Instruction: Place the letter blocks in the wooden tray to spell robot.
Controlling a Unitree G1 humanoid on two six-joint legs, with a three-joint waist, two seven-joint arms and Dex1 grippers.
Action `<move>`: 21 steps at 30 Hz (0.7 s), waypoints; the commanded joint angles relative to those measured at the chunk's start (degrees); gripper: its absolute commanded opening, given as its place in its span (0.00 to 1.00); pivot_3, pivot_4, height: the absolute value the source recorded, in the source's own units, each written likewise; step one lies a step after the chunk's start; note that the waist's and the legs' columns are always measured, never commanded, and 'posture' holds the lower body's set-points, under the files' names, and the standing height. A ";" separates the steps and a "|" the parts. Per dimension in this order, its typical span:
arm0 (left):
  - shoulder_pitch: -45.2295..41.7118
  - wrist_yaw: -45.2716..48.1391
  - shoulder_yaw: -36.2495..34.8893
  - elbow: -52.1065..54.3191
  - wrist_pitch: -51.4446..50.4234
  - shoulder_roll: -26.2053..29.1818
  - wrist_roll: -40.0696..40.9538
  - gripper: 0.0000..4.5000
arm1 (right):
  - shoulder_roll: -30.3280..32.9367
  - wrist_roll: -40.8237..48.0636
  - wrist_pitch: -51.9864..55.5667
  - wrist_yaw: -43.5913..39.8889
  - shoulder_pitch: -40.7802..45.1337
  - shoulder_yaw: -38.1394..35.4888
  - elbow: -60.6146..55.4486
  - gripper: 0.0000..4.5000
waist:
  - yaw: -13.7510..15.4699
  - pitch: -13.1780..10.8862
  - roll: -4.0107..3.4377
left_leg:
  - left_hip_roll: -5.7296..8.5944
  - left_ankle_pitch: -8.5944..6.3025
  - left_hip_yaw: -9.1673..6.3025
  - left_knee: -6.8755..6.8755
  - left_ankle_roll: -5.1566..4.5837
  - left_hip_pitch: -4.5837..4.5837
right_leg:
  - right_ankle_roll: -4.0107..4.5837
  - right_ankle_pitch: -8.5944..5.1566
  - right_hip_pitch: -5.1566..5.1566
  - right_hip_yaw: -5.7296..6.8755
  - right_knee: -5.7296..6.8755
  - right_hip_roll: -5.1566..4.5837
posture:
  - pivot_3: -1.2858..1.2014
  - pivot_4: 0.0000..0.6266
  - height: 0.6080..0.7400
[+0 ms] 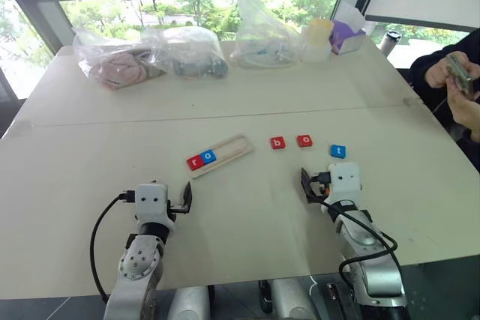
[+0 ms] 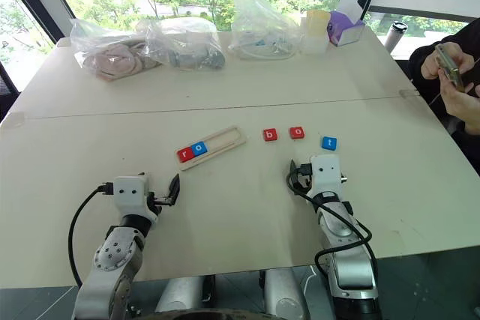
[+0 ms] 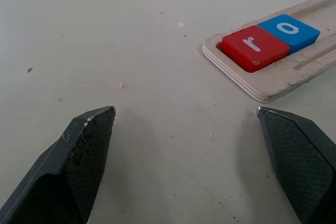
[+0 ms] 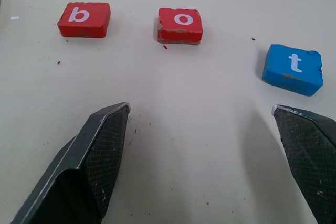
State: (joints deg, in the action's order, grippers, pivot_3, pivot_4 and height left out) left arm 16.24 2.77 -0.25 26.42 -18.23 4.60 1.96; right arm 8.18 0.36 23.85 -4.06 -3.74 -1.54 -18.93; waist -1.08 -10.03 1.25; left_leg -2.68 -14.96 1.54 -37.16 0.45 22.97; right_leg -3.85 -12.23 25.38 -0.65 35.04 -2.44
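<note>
Pale tabletop (image 1: 247, 237) lies bare under us, where our left gripper (image 3: 186, 111) and right gripper (image 4: 202, 108) both stand wide open and hold nothing. Just ahead the wooden tray (image 1: 234, 148) holds the red r (image 3: 254, 46) touching the blue o (image 3: 289, 29) at its near end. Beyond our right gripper the red b (image 4: 84, 18), red o (image 4: 180, 23) and blue t (image 4: 292, 68) lie loose in a row, and we fear taking them in wrong order, or nudging the light tray.
</note>
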 commanded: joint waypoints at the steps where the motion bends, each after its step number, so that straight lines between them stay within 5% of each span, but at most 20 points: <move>1: 1.14 0.85 -1.76 1.95 1.28 1.10 0.57 1.00 | -0.96 0.19 -0.58 0.02 -0.30 0.90 -0.80 0.98 | -0.02 0.00 0.00 | 0.00 0.00 0.00 0.00 0.00 0.00 | 0.00 0.00 0.00 0.00 0.00 0.00 | 0.52 0.24 1.00; 21: -3.63 10.56 -5.13 -1.46 2.81 8.34 5.97 1.00 | 2.21 3.98 -0.52 -4.61 2.92 -2.26 -0.99 0.98 | 0.11 0.01 0.00 | 0.00 0.00 0.06 -0.01 0.00 -0.01 | 0.02 0.01 0.02 -0.03 0.06 -0.02 | 0.52 0.24 1.00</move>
State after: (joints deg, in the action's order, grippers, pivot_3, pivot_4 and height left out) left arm 12.29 12.39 -4.31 24.37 -16.77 12.48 7.01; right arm 10.22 2.31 22.81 -7.78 -1.03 -2.41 -18.18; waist -0.97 -10.02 1.24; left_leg -2.68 -14.95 1.60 -37.17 0.44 22.96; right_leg -3.83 -12.22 25.39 -0.67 35.11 -2.46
